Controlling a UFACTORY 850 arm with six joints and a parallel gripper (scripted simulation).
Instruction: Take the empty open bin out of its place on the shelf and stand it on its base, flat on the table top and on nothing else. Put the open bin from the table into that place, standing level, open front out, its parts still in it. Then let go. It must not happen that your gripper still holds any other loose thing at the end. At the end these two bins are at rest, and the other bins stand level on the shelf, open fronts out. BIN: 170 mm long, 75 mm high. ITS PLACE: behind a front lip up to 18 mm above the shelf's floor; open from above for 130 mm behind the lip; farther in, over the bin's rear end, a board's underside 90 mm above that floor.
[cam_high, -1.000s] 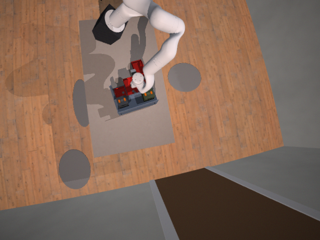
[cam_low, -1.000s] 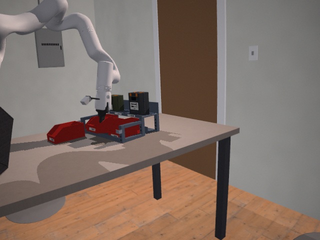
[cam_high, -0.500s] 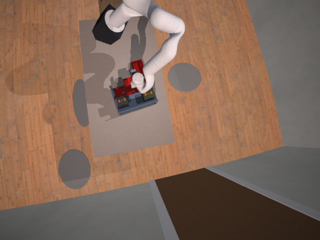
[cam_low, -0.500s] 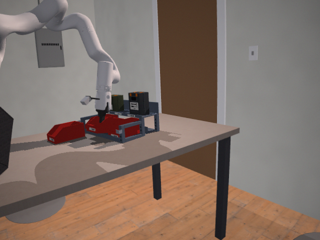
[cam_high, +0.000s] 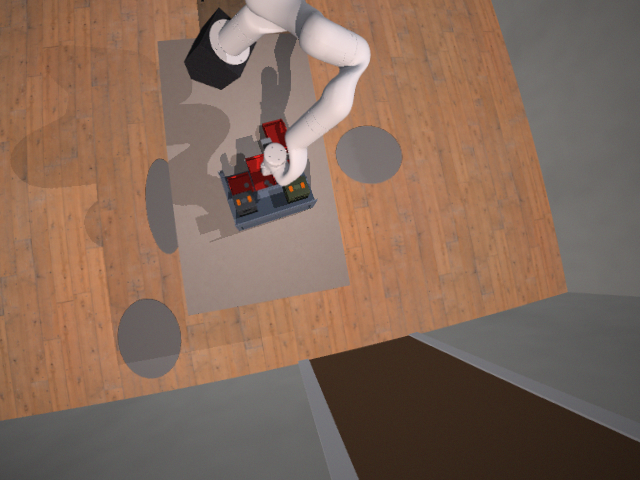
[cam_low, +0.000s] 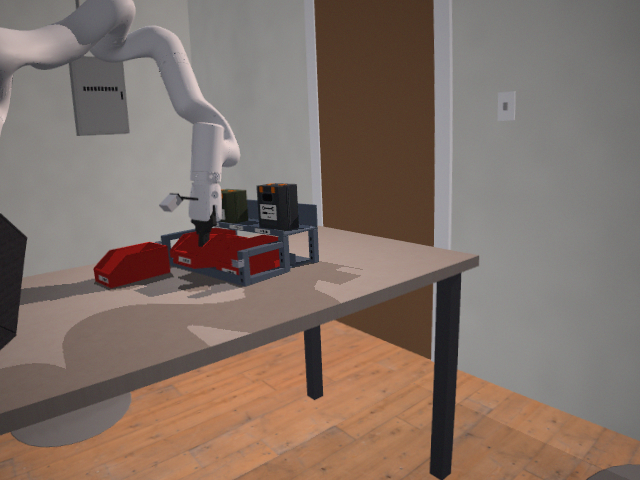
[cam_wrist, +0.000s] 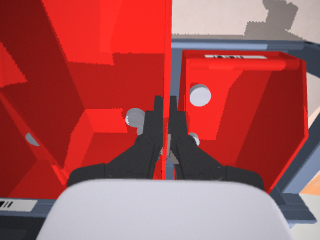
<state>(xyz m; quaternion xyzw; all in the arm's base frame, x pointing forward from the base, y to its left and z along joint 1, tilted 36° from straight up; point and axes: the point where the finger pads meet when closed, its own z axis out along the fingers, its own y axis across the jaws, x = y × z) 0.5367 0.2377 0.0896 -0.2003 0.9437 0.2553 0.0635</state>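
My gripper (cam_low: 202, 240) (cam_wrist: 164, 108) is shut on the right side wall of the middle open red bin (cam_high: 254, 165) (cam_low: 187, 250) (cam_wrist: 100, 85). Grey round parts (cam_wrist: 135, 117) lie in this bin. It sits between its neighbours over the middle place of the shelf (cam_high: 268, 209) (cam_low: 313, 245), its front end reaching out to or past the lip and looking higher than theirs; its base is hidden. The other open red bin (cam_high: 273, 127) (cam_low: 135, 264) stands upright on the table in front of the shelf; no parts show in its visible interior.
A left red bin (cam_high: 237, 181) (cam_low: 263, 262) and a right red bin (cam_wrist: 240, 105) stand in the shelf with grey parts in them. A dark box (cam_high: 245, 204) (cam_low: 278, 206) and a green box (cam_high: 297, 191) (cam_low: 236, 205) stand on the upper board.
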